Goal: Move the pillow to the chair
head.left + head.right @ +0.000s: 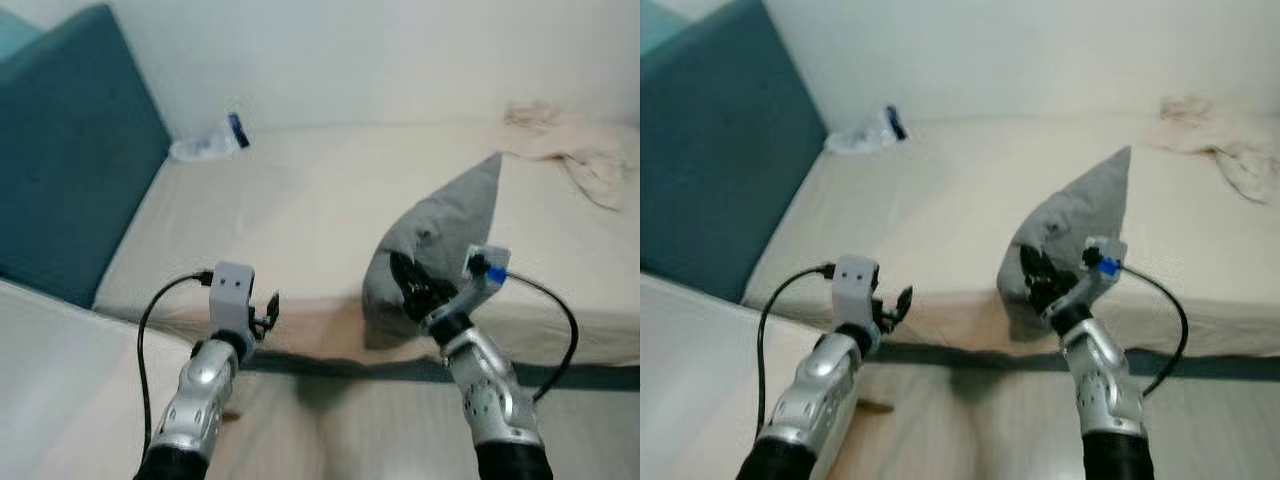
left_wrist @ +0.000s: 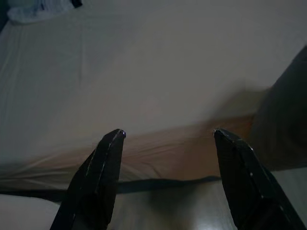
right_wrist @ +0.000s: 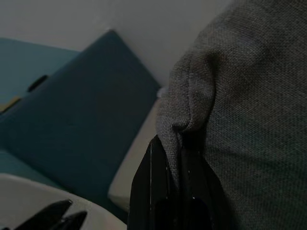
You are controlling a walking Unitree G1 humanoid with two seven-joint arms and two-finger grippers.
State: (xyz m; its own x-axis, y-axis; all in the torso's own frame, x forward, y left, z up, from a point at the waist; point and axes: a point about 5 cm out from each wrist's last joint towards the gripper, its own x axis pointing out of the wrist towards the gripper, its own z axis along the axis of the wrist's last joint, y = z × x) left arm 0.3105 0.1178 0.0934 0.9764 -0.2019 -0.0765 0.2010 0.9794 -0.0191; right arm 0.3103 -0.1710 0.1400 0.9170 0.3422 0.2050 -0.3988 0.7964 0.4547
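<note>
one pillow [image 1: 440,240], one bed [image 1: 330,200], two tools, one plastic bag [image 1: 208,143], one cloth [image 1: 580,155]

Silver jointed arms, black-fingered left end effector [image 1: 268,312], white wrist boxes, black cables

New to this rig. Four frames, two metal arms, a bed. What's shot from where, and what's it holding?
It is a humanoid robot with two silver arms, each ending in a gripper of two long black fingers. The two wide pictures come from a stereo camera on its head, looking down at a bed with a beige sheet. The two dark pictures come from cameras on the wrists, looking along each gripper's fingers.

The right gripper is shut on a corner of a grey pillow at the bed's near edge; the right wrist view shows the fabric pinched between its fingers. The left gripper is open and holds nothing.

Also on the bed: a crumpled plastic bag near the teal headboard, and a rumpled cloth in the far right corner.
</note>
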